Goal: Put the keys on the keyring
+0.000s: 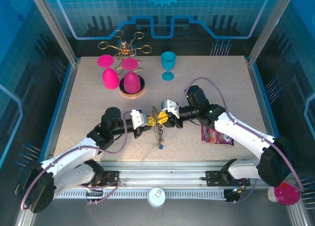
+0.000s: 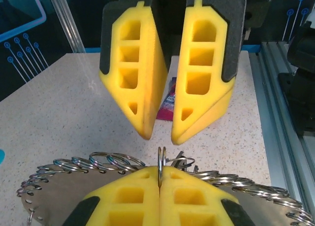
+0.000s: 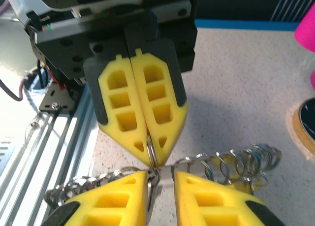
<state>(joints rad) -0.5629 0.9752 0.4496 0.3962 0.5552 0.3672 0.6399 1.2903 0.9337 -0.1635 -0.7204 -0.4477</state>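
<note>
from above, blue key beside keyring

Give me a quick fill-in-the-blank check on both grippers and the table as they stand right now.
1. The left gripper is ___ on a small ring of the keyring.
2. The right gripper, facing it, is ___.
3. The teal goblet at the back of the table stands ___.
4. The packet lies beside the ___ arm.
Missing words: shut; open; upright; right.
</note>
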